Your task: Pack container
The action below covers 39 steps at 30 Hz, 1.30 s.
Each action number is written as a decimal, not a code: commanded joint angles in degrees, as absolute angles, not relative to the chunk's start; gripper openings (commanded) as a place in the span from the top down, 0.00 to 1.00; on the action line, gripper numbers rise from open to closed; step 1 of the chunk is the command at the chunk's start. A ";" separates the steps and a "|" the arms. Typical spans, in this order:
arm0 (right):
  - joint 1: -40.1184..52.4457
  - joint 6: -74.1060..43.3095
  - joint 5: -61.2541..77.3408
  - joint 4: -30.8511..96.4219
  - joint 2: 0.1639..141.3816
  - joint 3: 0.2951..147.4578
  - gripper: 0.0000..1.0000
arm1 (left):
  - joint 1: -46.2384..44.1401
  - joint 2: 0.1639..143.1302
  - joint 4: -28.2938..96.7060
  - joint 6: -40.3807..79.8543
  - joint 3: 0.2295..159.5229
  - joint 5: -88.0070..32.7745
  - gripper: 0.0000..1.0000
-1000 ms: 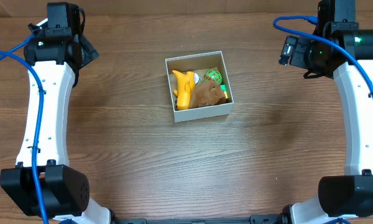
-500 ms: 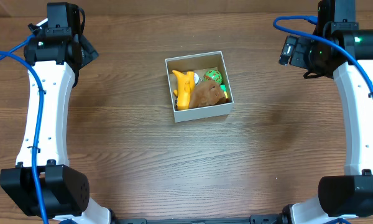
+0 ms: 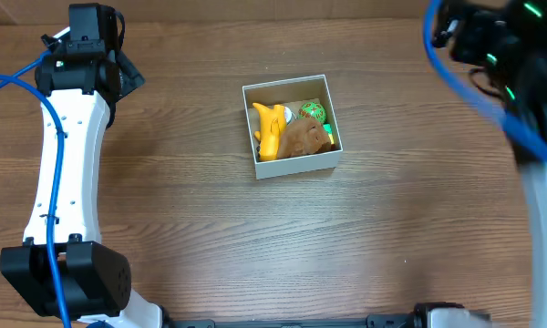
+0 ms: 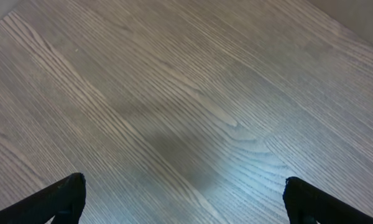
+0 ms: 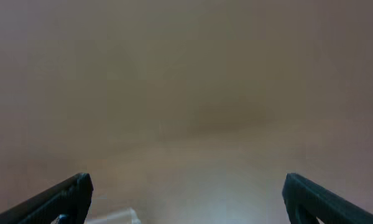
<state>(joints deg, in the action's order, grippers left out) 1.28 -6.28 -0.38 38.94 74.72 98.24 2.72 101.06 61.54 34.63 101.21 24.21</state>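
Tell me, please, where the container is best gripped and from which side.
Probably take the container by its far wall, from straight above, one of the fingers inside and one outside: the top is open, walls thin and upright, and the toys leave that strip bare.

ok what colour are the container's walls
White outside, with a brown inside. The container shows best in the overhead view.

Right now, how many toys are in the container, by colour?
Yellow toy: 1
Brown toy: 1
Green ball: 1
Total: 3 clearly visible in the container; small white and green bits beside them may be more.
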 commanded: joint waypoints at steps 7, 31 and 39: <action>4.10 0.49 -0.30 12.03 26.17 50.52 0.00 | 2.66 99.96 61.49 35.81 102.54 23.92 0.00; 2.74 -1.26 -0.84 9.91 1.54 7.46 0.00 | 2.66 99.96 61.49 35.81 102.54 23.92 0.00; 2.26 -1.26 -1.83 9.93 0.34 3.62 0.00 | 2.66 99.96 61.47 35.81 102.54 23.92 0.00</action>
